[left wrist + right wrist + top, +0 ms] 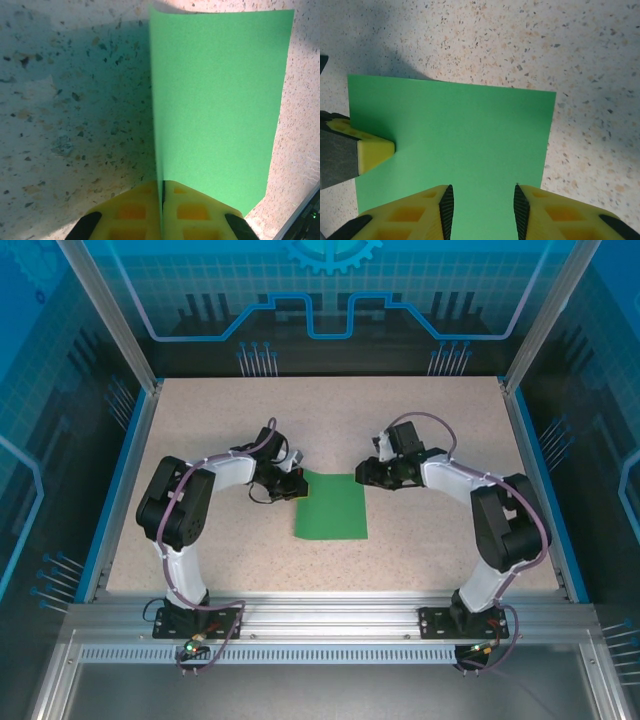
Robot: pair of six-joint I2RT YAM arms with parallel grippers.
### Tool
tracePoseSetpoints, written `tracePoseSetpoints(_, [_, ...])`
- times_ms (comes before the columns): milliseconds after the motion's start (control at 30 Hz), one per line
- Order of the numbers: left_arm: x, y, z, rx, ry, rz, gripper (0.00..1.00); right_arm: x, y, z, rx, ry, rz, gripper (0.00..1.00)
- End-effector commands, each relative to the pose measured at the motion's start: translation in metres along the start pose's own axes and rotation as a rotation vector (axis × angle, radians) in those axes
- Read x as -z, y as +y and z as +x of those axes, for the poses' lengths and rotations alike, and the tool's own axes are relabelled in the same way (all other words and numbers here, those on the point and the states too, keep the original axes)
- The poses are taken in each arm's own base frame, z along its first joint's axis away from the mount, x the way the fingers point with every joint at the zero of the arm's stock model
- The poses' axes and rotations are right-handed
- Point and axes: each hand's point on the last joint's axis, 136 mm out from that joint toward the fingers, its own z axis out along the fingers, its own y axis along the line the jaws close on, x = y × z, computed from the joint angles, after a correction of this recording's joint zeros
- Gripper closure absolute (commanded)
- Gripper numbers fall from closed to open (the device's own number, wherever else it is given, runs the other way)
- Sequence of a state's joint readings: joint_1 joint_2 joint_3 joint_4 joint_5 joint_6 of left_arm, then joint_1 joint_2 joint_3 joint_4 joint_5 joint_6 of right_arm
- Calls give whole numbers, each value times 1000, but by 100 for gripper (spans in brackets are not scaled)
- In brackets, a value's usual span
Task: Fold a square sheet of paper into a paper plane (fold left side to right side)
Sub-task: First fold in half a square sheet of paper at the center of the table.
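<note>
The square sheet of paper [332, 506] is plain green and lies in the middle of the table. My left gripper [291, 483] is at its far left corner. In the left wrist view the yellow fingers [132, 210] of the left gripper [163, 183] are shut on the paper [215, 105], whose left edge is lifted and pinched between them. My right gripper [366, 474] hovers at the sheet's far right corner. Its jaws [482, 194] stand apart over the flat paper [455, 130], with nothing between the ribbed pads [446, 205]. The left finger's tip [376, 152] hangs above the sheet.
The speckled tabletop [430, 430] is bounded by a blue rim [536, 480] and metal posts at the sides. The arm bases sit on the rail [330, 620] at the near edge. Bare tabletop [520, 40] surrounds the sheet.
</note>
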State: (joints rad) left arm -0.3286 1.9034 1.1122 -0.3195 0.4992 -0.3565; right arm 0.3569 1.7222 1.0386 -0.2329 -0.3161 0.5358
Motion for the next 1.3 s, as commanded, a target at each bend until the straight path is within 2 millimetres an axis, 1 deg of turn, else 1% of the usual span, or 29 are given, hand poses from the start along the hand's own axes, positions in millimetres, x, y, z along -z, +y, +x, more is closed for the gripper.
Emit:
tracePoseSetpoints(0, [3,-5,-3,-25,7,-10,95,-12,14,-5,-2,13,-56,61])
tracePoseSetpoints(167, [3,-9,-4,-37,11,-17,95,-28,10,-3,-27,48,-66,62])
tracePoseSetpoints(233, [3,-9,-4,-37,12,-19,95,-34,8,1,-35,68,-65,62])
tracePoseSetpoints(400, [1,-12,-5,-38,11,-15,95,-45,-5,13,-65,121,-24,62])
tracePoseSetpoints(500, [1,-14,-4,-43,15,-15,95,-47,-8,17,-73,128,-14,62])
tracePoseSetpoints(700, [1,-17,-4,-50,16,-14,95,-50,-11,19,-75,133,-5,62])
tracePoseSetpoints(900, [1,-18,-5,-49,19,-16,95,-55,-20,26,-89,151,27,62])
tracePoseSetpoints(1000, [1,-20,-5,-51,22,-14,95,-57,-21,28,-90,155,27,62])
tracePoseSetpoints(1067, [2,-23,-6,-48,25,-5,92,-57,-25,30,-88,166,49,62])
tracePoseSetpoints(1133, [6,-32,-7,-50,22,22,88,-58,-28,33,-87,181,63,62])
tracePoseSetpoints(1267, [19,-59,-13,-53,5,120,71,-58,-37,39,-107,190,95,63])
